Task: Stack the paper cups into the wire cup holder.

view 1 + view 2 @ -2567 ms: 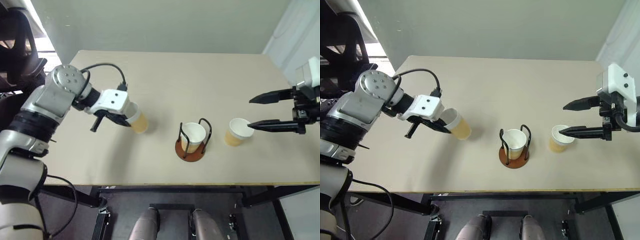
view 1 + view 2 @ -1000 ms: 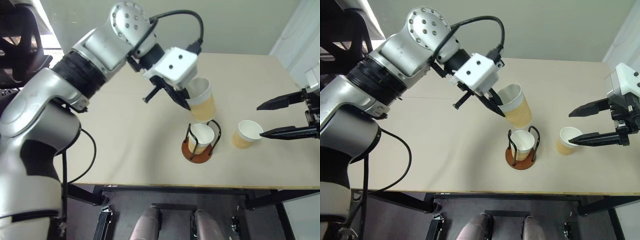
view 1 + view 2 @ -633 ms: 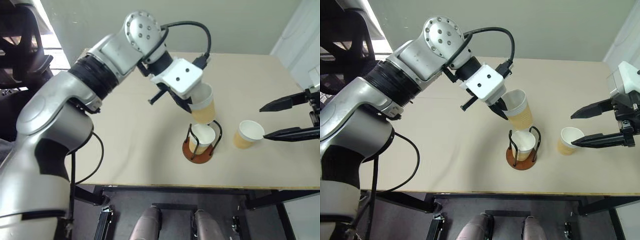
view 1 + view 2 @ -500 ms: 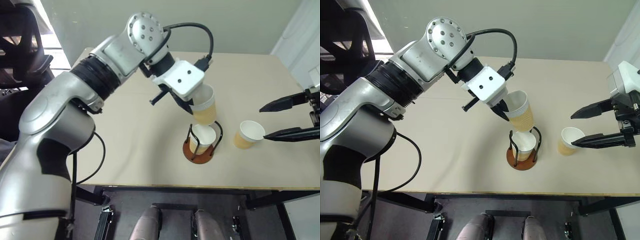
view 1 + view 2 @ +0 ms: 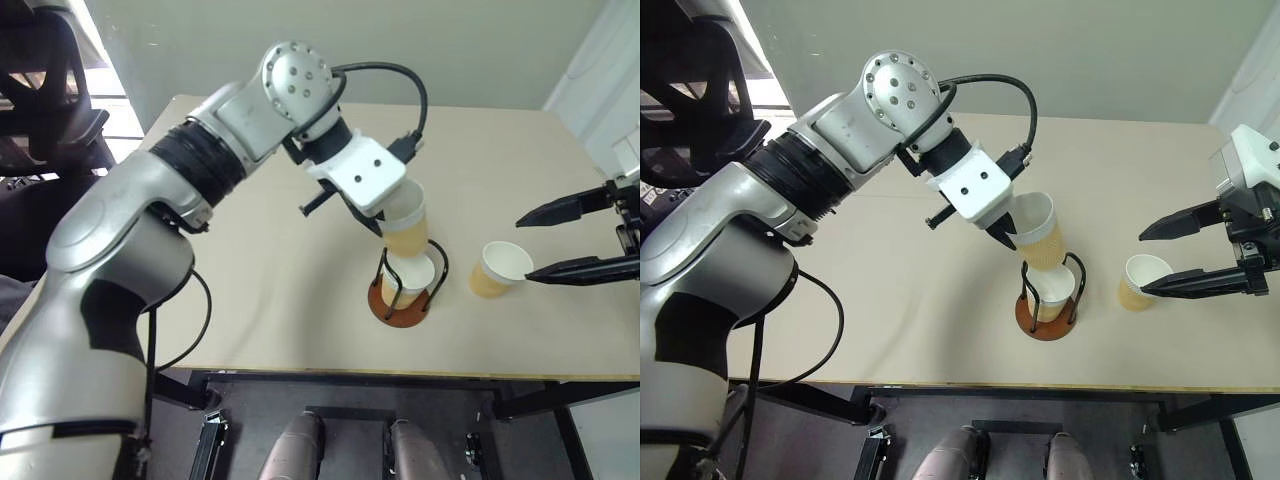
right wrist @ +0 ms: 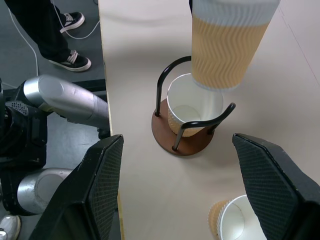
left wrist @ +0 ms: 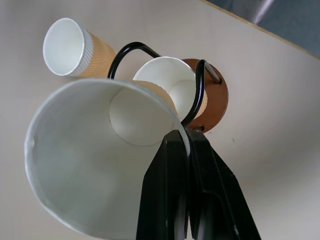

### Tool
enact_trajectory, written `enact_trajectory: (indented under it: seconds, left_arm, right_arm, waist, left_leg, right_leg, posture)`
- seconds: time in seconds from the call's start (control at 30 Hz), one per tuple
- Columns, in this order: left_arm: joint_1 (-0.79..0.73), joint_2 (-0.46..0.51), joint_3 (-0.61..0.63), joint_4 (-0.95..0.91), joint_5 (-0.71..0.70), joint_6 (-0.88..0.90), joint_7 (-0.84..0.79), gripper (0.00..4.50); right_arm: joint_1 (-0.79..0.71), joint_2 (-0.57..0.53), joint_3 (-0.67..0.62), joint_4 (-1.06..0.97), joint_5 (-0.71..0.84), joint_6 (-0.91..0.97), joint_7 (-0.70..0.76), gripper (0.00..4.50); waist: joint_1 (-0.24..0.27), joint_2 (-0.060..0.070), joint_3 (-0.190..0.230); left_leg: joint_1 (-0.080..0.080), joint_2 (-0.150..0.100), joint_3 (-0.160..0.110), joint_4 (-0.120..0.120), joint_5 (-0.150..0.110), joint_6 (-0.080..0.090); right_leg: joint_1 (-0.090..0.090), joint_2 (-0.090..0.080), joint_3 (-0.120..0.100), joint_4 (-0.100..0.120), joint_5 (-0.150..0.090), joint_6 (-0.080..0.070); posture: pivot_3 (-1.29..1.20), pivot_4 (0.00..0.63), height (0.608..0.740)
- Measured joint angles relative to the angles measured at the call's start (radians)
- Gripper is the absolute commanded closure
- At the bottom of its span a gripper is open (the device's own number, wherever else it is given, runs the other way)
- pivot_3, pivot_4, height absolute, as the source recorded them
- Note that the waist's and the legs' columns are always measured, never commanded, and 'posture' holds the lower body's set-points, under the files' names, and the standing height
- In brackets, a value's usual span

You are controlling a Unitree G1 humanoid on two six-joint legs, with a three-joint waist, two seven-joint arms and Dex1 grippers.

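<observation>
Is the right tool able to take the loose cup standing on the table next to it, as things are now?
Probably yes. The right tool is open and the loose cup stands upright beside its fingertips, with nothing between them. The left tool, holding another cup above the wire cup holder, is off to the side.

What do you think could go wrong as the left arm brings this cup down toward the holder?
1. The held cup hangs tilted just above the cup in the holder; its base may catch that rim or a wire loop instead of nesting.
2. The left gripper pinches only the rim wall, so a snag could crush or twist the cup free.
3. A sideways push might tip or slide the wire cup holder toward the third cup.
</observation>
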Motion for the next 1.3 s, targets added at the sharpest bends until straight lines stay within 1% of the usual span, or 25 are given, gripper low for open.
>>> enact_trajectory:
  seconds: [0.57, 0.73, 1.0, 1.03, 1.07, 1.1, 1.3]
  left_arm:
    - [0.013, -0.024, -0.011, 0.003, 0.003, -0.029, 0.0, 4.48]
    - [0.014, -0.032, -0.032, 0.002, 0.002, -0.033, 0.0, 4.48]
    - [0.014, -0.031, -0.068, -0.002, -0.011, -0.034, 0.0, 4.48]
    - [0.014, -0.032, -0.069, -0.001, -0.011, -0.034, 0.0, 4.09]
    - [0.014, -0.034, -0.069, 0.005, -0.01, -0.035, 0.0, 3.87]
    - [0.014, -0.039, -0.069, 0.016, -0.007, -0.037, 0.0, 3.52]
    - [0.014, -0.056, -0.069, 0.05, 0.003, -0.055, 0.0, 1.34]
  right_arm:
    - [0.027, 0.0, -0.002, 0.001, -0.001, -0.004, -0.005, 0.97]
    - [0.033, -0.001, -0.003, 0.001, -0.001, -0.01, -0.007, 0.97]
    - [0.037, -0.001, -0.003, 0.0, -0.001, -0.013, -0.014, 0.97]
    - [0.038, -0.001, -0.003, 0.0, -0.001, -0.013, -0.015, 0.97]
    - [0.038, -0.001, -0.003, 0.0, -0.001, -0.013, -0.015, 0.97]
    - [0.038, -0.001, -0.003, 0.001, -0.001, -0.013, -0.016, 0.97]
    - [0.039, -0.001, -0.003, 0.001, -0.001, -0.013, -0.022, 0.97]
  waist:
    - [0.0, 0.0, 0.0]
    - [0.0, 0.0, 0.0]
    - [0.0, 0.0, 0.0]
    - [0.0, 0.0, 0.0]
    - [0.0, 0.0, 0.0]
    - [0.0, 0.0, 0.0]
    - [0.0, 0.0, 0.0]
  left_leg:
    - [0.0, -0.005, 0.0, -0.001, 0.002, 0.003]
    - [0.0, -0.009, 0.0, -0.001, 0.004, 0.006]
    - [0.0, -0.012, 0.0, -0.001, 0.004, 0.008]
    - [0.0, -0.012, 0.0, -0.001, 0.004, 0.008]
    - [0.0, -0.012, 0.0, -0.001, 0.004, 0.008]
    - [0.0, -0.013, 0.0, -0.001, 0.004, 0.008]
    - [0.0, -0.014, 0.0, -0.001, 0.004, 0.008]
  right_leg:
    - [0.0, -0.004, 0.0, 0.0, 0.001, 0.003]
    - [0.001, -0.009, 0.0, 0.0, 0.001, 0.006]
    - [0.003, -0.012, -0.001, 0.0, 0.001, 0.009]
    - [0.003, -0.012, 0.0, 0.0, 0.001, 0.009]
    - [0.003, -0.012, -0.001, 0.0, 0.001, 0.009]
    - [0.003, -0.012, -0.001, 0.0, 0.001, 0.009]
    - [0.003, -0.013, 0.0, 0.0, 0.0, 0.011]
  posture:
    - [0.0, 0.15, 0.74]
    - [0.0, 0.15, 0.74]
    - [0.0, 0.15, 0.74]
    - [0.0, 0.15, 0.74]
    - [0.0, 0.15, 0.74]
    - [0.0, 0.15, 0.74]
    - [0.0, 0.15, 0.74]
